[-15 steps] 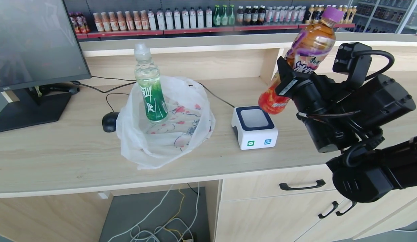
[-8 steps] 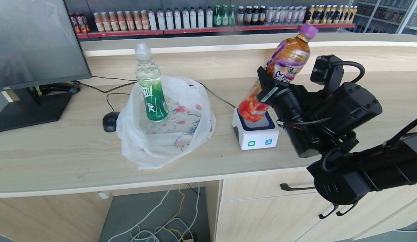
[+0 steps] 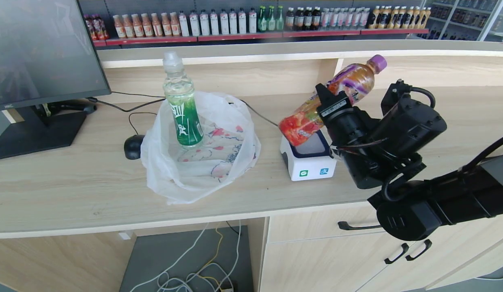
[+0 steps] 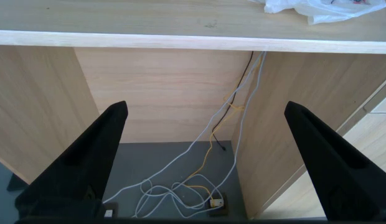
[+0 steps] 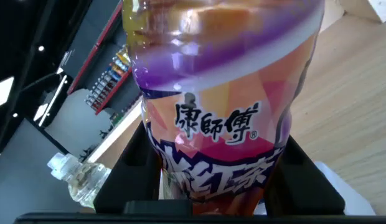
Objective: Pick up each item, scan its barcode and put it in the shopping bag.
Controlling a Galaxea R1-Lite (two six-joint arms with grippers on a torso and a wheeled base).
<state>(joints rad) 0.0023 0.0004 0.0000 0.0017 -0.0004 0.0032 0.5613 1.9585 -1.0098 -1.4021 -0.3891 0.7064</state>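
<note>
My right gripper has its jaws pinching the orange plastic drink bottle with purple cap around its middle. The bottle is tilted, base lower than cap, with the base just above the white box-shaped barcode scanner on the wooden surface below these jaws. The translucent white plastic shopping bag, holding an upright green-labelled clear bottle, sits left of these jaws, past the scanner. My left gripper has its jaws spread and empty, facing the open bay under the surface.
</note>
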